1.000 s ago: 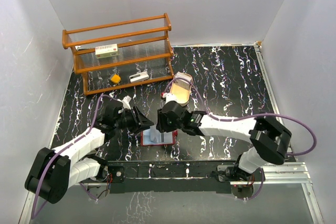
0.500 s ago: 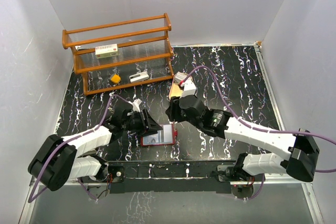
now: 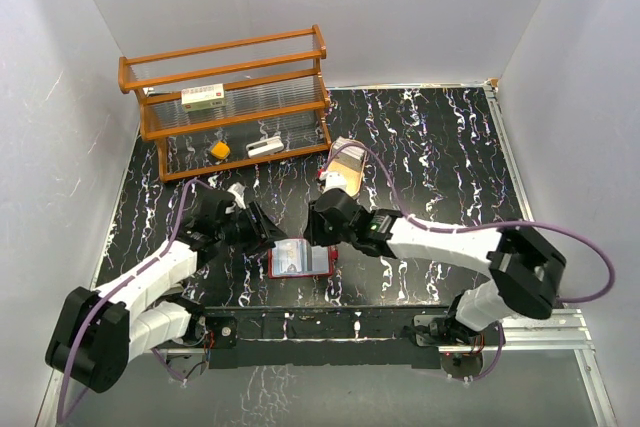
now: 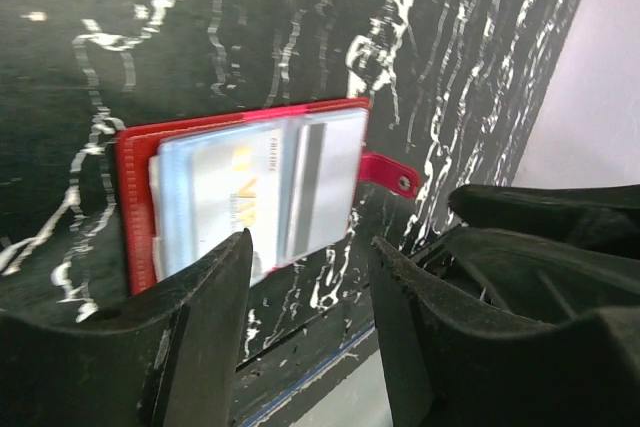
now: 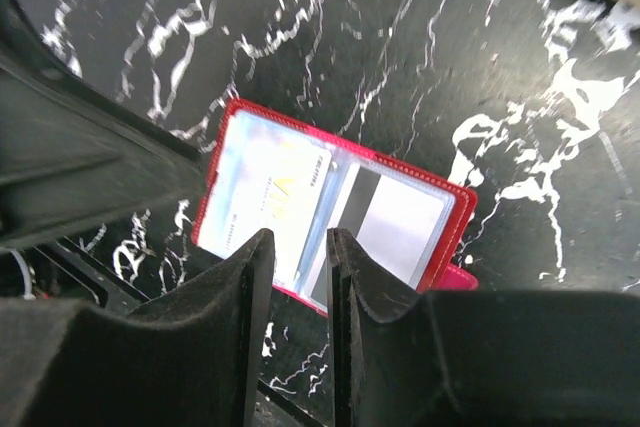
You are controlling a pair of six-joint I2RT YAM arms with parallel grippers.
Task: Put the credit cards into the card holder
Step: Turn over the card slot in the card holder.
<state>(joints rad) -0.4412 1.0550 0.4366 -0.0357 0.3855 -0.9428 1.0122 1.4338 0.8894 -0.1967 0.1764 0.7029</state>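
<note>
Left pincer (image 4: 310,247), spread and empty, hovers just short of the open card holder (image 4: 135,197). The holder lies flat on the surface ahead, long axis running toward the right pincer (image 5: 298,242). That one, narrowly parted and empty, hangs over the credit cards (image 5: 265,192) in the pockets.

White arm links (image 3: 440,240), black joints (image 3: 520,272), looping purple cables (image 3: 548,224), black hands (image 4: 308,247)

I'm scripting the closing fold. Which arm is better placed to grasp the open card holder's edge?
Likely left: left gripper hangs open beside the card holder; right gripper has jaws only narrowly apart.
</note>
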